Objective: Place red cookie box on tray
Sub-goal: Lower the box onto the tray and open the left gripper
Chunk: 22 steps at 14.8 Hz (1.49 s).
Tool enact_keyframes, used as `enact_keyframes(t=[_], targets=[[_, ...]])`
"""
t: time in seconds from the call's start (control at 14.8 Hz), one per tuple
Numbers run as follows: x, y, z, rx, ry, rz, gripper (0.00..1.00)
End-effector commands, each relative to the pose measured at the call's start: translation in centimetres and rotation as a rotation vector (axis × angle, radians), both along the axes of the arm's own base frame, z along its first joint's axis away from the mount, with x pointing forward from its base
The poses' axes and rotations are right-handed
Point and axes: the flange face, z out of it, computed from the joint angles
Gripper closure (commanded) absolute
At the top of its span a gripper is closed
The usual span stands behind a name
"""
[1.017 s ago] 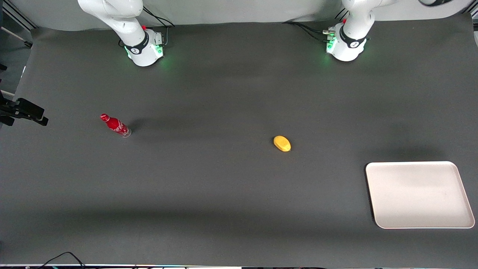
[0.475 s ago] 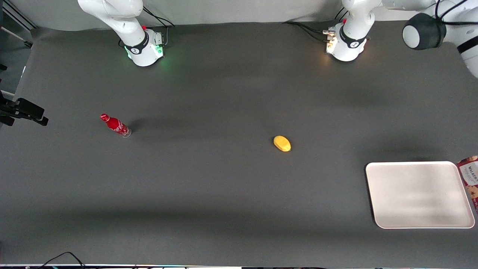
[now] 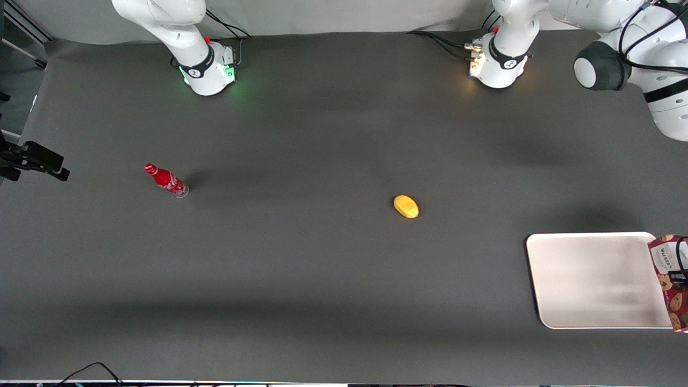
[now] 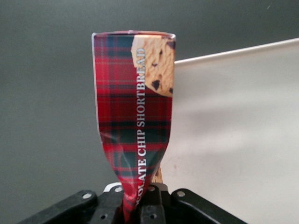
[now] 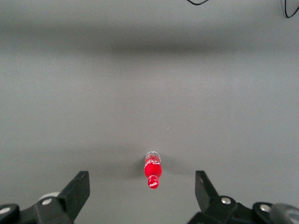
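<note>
The red cookie box, a dark-red tartan carton printed with chocolate-chip cookies, is pinched at its crumpled end by my left gripper, which is shut on it. In the front view the red cookie box shows at the picture's edge, above the rim of the cream-white tray at the working arm's end of the table. The gripper itself is cut off there. In the left wrist view the box hangs partly over the tray and partly over the dark table.
A yellow oval object lies on the dark mat mid-table, farther from the front camera than the tray. A small red bottle stands toward the parked arm's end of the table.
The working arm has swung into view. The red cookie box has come in from the table's end and now overlaps the tray's edge. The bottle and the yellow object have not moved.
</note>
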Motion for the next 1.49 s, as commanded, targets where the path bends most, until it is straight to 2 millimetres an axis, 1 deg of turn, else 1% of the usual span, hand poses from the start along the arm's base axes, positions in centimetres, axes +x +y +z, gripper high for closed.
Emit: enact_keyframes(t=[0.0,0.27,0.34,0.41,0.47,0.61,0.68,0.75,0.88,1.02,1.08,1.15,1.29,1.42], targets=[[-0.5,1.4,-1.0,0.008,0.02,-0.058,1.0],[-1.5,1.5,-2.9,-0.012,0.058,-0.059,1.0],[-1.6,1.5,-3.2,-0.015,0.061,-0.056,0.63],[-1.6,1.5,-3.3,-0.019,0.052,-0.052,0.18],[-1.5,1.3,-3.3,-0.039,0.039,-0.041,0.0],[-1.4,1.1,-3.1,-0.049,0.03,-0.038,0.0],[-1.4,1.1,-2.6,-0.051,0.036,-0.039,0.0],[-1.5,1.2,-1.6,-0.053,0.041,-0.037,0.0],[-1.8,0.9,1.1,-0.078,0.087,-0.033,0.0],[-2.7,0.9,5.0,-0.099,0.13,-0.02,0.0],[-3.4,1.1,7.3,-0.106,0.146,-0.011,0.0],[-4.2,1.1,10.2,-0.109,0.156,-0.004,0.0],[-5.7,0.4,15.6,-0.126,0.178,0.005,0.0],[-8.1,-0.3,21.3,-0.146,0.193,0.033,0.0]])
